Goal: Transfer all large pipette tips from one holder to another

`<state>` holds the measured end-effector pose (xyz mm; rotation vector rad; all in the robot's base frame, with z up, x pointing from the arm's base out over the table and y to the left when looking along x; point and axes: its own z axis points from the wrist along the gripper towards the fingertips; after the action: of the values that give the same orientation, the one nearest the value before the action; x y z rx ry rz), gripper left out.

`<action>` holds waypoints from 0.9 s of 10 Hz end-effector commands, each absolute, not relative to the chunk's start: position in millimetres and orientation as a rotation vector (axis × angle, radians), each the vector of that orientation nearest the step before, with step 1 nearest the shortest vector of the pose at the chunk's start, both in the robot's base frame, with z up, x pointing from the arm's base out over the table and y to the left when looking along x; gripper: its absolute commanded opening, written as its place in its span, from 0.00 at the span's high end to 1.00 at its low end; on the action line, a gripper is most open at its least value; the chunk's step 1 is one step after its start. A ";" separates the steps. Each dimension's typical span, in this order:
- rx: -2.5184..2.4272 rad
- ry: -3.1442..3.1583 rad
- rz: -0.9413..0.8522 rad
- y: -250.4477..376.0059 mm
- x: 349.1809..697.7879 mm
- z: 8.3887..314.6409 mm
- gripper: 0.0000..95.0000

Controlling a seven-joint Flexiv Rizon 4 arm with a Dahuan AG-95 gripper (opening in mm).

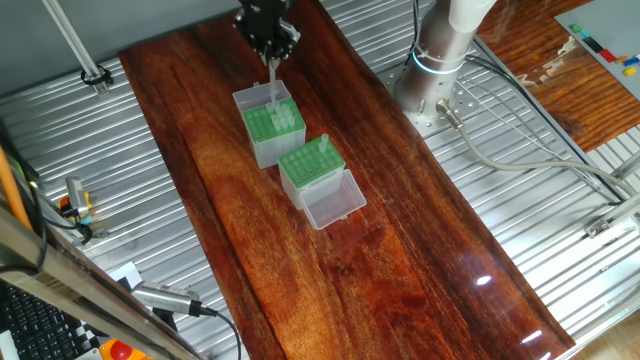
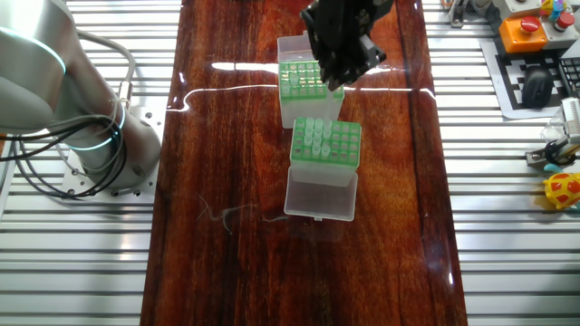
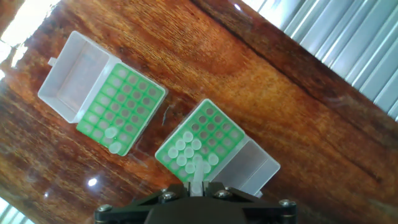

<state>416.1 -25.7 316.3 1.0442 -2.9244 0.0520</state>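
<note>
My gripper (image 1: 272, 58) is shut on one large pipette tip (image 1: 274, 84), which hangs point-down from the fingers (image 3: 198, 177). In one fixed view it hovers over the grey-sided box (image 1: 268, 130) with the whitish lid (image 1: 252, 99). Two tips (image 3: 112, 138) stand at one edge of that box's green grid (image 3: 122, 106). The clear-sided holder (image 2: 326, 145) stands beside it with its clear lid (image 2: 320, 195) folded down. Several tips (image 3: 188, 151) fill one corner of its grid. In the hand view the held tip overlaps this holder's near corner.
Both boxes sit near the far end of a long dark wooden board (image 1: 400, 270) laid over ribbed metal. The arm's base (image 1: 440, 60) stands beside the board, with cables (image 1: 520, 160) trailing from it. A thin reflection shows on the wood near the clear lid.
</note>
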 end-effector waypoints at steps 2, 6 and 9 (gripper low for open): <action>1.055 -2.929 0.056 -28.3 416.4 305.7 1.00; 1.066 -2.938 0.063 -32.1 411.2 296.5 1.00; 1.074 -2.947 0.066 -33.1 411.0 288.3 1.00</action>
<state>411.2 -33.2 287.3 1.0758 -2.9476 0.0659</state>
